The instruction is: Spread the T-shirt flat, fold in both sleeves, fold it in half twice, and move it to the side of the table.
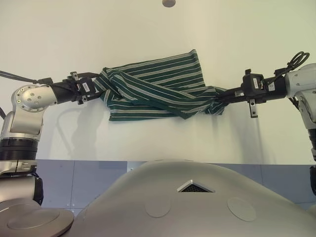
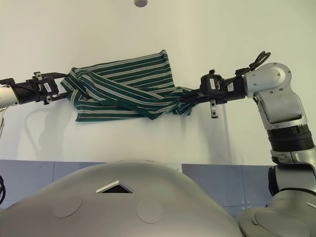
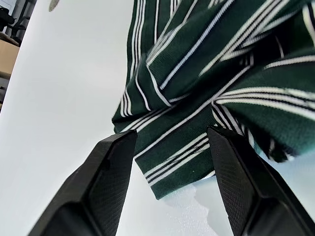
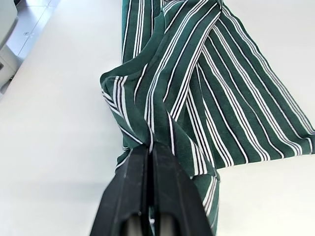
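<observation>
Left wrist view: I see the left fingers point(image 3: 110, 182) standing wide apart, with a striped hem of the green T-shirt point(image 3: 197, 64) lying between their tips on the white bench point(image 3: 64, 98), not pinched.

Right wrist view: the right fingers point(image 4: 135, 187) are pressed together on a gathered fold of the shirt, which fans out beyond them across the bench.

Left eye view: this adds the whole layout, which neither wrist view gives me. The shirt lies crumpled and twisted, strung between my two arms, well back from the bench's near edge. Its right end is drawn into a tight bunch at the right fingers, and its left end lies looser at the left fingers. A small grey disc point(image 1: 168, 3) sits far back on the bench.
</observation>
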